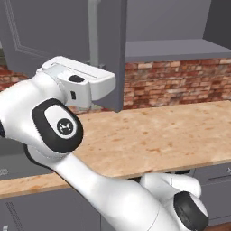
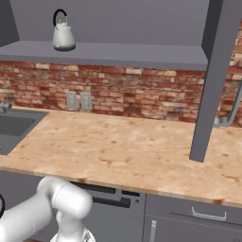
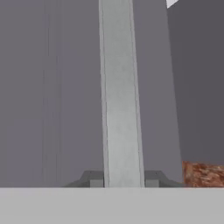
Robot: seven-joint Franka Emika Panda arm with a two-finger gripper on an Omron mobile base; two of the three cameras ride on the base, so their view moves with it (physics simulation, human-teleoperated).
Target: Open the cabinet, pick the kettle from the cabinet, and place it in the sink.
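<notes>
The cabinet's left door (image 1: pixel 54 31) stands swung out over the counter, seen in the left base view. My gripper (image 3: pixel 122 180) is shut on its long grey bar handle (image 3: pixel 120 96), one dark fingertip (image 3: pixel 96 179) on each side of the bar. In the left base view my white hand (image 1: pixel 83 81) sits right at the lower end of that handle (image 1: pixel 93 31). The small silver kettle (image 2: pixel 63 34) stands upright at the left of the open cabinet's shelf (image 2: pixel 123 52). The dark sink (image 2: pixel 14 127) lies at the far left of the counter, well away from the hand.
A wooden counter (image 2: pixel 123 146) runs under the cabinet, backed by a brick wall (image 2: pixel 142 90) with two outlets (image 2: pixel 78 100). Grey drawers with handles (image 2: pixel 203 215) sit below its front edge. The other cabinet door (image 1: pixel 221 18) stands open at the top right.
</notes>
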